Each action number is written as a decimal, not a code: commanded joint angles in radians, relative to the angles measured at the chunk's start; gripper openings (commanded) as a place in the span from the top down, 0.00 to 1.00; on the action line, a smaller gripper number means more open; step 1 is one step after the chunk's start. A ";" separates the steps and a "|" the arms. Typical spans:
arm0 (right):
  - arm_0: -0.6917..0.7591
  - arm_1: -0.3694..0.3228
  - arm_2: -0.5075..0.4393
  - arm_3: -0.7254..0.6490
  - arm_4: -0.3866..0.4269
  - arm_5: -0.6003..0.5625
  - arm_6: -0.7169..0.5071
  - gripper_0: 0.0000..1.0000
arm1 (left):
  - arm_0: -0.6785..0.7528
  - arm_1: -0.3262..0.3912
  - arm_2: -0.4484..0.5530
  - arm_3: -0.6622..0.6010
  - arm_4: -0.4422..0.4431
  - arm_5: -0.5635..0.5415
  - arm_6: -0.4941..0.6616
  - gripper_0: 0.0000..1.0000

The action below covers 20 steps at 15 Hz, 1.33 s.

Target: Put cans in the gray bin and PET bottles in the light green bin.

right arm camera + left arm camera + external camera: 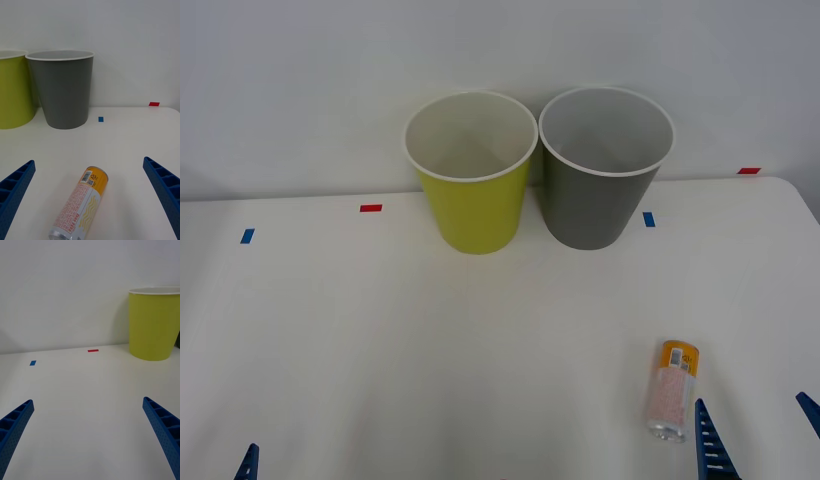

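Bins stand side by side at the far edge of the white table (330, 340): the light green bin (474, 195) on the left, the gray bin (595, 190) on the right. The can (671, 391) lies on its side, near and right, orange end pointing far. Beside it hovers the right tool (758, 432).

Right wrist: right tool wide open, holding nothing, can lying on the table beyond and below its fingers (15, 187), not touching.

Left wrist: left tool (88, 435) wide open, holding nothing.

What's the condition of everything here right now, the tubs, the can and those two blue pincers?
Can: lying on its side on the table, untouched.
Gray bin: upright, nothing visible inside.
Green bin: upright, nothing visible inside.
Right pincer: open, raised, can beyond and below its fingers.
Left pincer: open, holding nothing.
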 commanded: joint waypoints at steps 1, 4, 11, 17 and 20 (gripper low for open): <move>0.000 0.000 0.000 0.000 0.000 0.000 0.000 0.00 | 0.000 0.000 0.000 0.000 0.000 0.000 0.000 0.00; 0.000 0.000 0.000 0.000 0.000 0.000 0.000 0.00 | 0.000 0.000 0.000 0.000 0.000 0.000 0.000 0.00; 0.000 0.000 0.000 0.000 0.000 0.000 0.000 0.00 | 0.000 0.000 0.000 0.000 0.000 0.000 0.000 0.00; -0.026 0.057 0.018 0.049 0.026 0.008 0.012 0.00 | 0.000 0.000 0.000 0.000 0.000 0.000 0.000 0.00; -0.052 0.078 0.025 0.037 0.021 0.071 0.009 0.00 | 0.000 0.000 0.000 0.000 0.000 0.000 0.000 0.00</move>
